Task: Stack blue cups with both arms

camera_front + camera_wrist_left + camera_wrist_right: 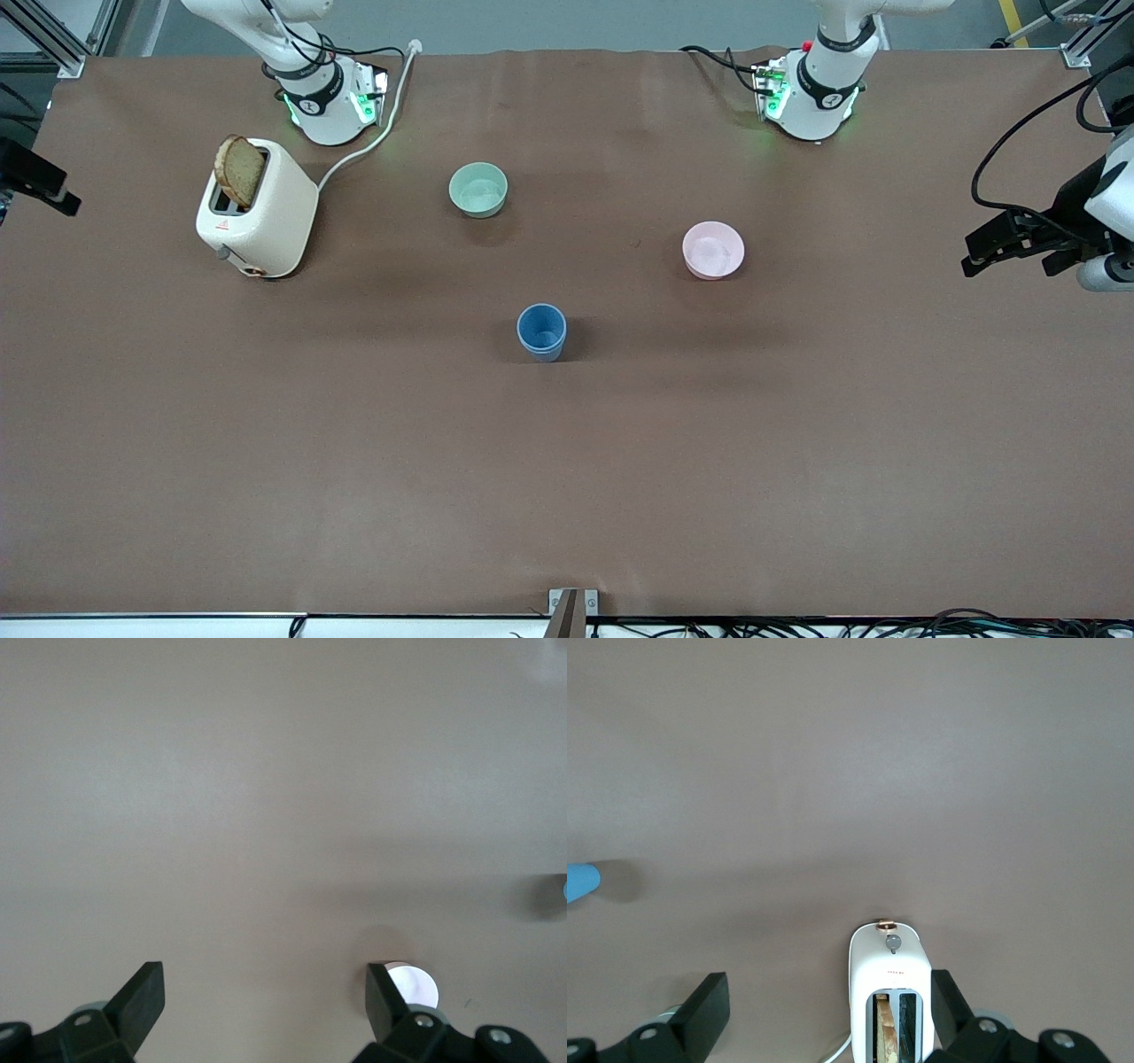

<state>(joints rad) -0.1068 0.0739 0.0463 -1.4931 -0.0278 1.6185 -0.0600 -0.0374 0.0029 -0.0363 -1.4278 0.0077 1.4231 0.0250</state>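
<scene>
One blue cup shape (541, 331) stood in the middle of the brown table (567, 461), nearer the front camera than both bowls. From above it looked like one cup, and it was hard to tell if a second cup sat inside it. There were two bowls: one mint-green bowl (478, 190) and one pink bowl (713, 250). There was one white toaster (257, 211) with one slice of bread (240, 171) sticking out, toward the right arm's end.

The left gripper (266, 992) hung high over the table with its fingers spread wide and nothing in them. One finger hid part of the pink bowl. The right gripper (830, 1010) hung over the toaster, also spread wide and holding nothing. The left arm waited while the right arm moved, both cut off at the front view's side edges.
</scene>
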